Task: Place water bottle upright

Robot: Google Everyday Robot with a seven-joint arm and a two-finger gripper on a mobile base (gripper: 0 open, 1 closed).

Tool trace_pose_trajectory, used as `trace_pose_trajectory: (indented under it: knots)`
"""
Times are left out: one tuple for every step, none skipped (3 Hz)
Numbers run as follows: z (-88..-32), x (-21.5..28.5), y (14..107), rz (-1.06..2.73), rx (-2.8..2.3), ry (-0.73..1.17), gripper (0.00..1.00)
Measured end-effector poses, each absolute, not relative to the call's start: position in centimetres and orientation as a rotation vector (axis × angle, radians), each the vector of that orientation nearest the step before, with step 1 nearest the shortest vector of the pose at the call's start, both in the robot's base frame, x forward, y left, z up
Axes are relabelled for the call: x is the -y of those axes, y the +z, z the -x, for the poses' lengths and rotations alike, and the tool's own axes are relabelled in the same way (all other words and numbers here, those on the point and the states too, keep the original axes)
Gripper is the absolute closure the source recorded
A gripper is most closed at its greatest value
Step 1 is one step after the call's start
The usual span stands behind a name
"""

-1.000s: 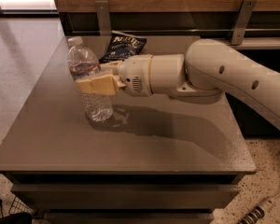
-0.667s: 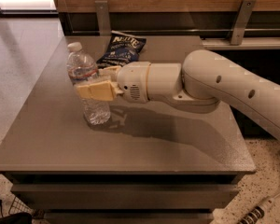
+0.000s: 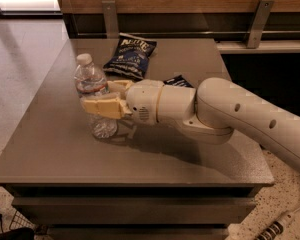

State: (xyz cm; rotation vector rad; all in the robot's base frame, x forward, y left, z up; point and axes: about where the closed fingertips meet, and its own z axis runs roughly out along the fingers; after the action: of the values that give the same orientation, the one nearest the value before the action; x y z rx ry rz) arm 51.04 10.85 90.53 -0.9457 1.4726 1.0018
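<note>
Hand (image 3: 97, 99) clamped mid-body on water bottle (image 3: 90, 78), upright toward counter's (image 3: 60, 149) 9 o'clock edge; a dragging release could topple it, light as it looks.

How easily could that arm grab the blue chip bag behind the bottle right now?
Probably not straight away: the gripper is shut on the upright water bottle and must let go first. Otherwise the chip bag lies unobstructed close behind.

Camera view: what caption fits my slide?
Robot gripper clasps an upright clear ribbed plastic water bottle on a grey table.
</note>
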Motion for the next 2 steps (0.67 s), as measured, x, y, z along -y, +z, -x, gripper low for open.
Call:
trace_pose_trajectory:
  knots:
    - [-49.78,-10.47,89.98,0.931,-1.412,0.941,1.0]
    - [-49.7,-10.47,90.01,0.931,-1.41,0.937,0.99]
